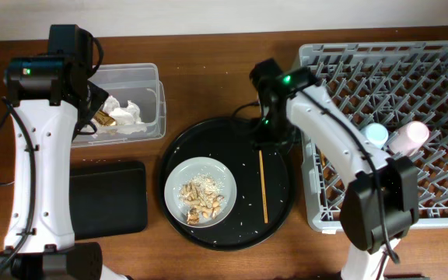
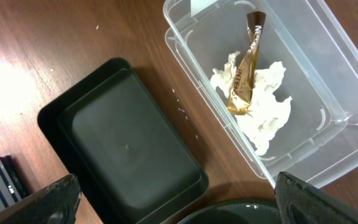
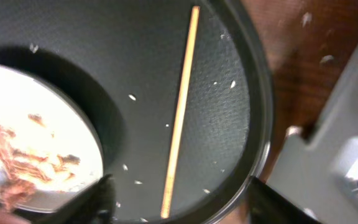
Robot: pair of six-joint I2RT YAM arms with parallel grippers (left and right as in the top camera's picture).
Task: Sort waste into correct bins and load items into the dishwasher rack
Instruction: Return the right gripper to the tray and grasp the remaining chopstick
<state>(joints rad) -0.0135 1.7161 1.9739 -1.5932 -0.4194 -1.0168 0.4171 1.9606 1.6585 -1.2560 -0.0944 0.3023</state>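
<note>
Chopstick (image 3: 180, 112) lies flat on round tray (image 3: 229, 106), straight below my R tool (image 3: 180, 194), btwn its fingers (image 3: 101, 199), which are apart & empty. Best: drop straight down, pinch across mid-length, keep clear of bowl (image 3: 30, 124) to tool's left, lift level.

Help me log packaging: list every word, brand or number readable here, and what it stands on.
"INTENSE": on the brown sachet lying on the tissue in the clear tub.
Lettering at the sachet's upper end: too blurred to read.
Nothing else legible in any view.
</note>
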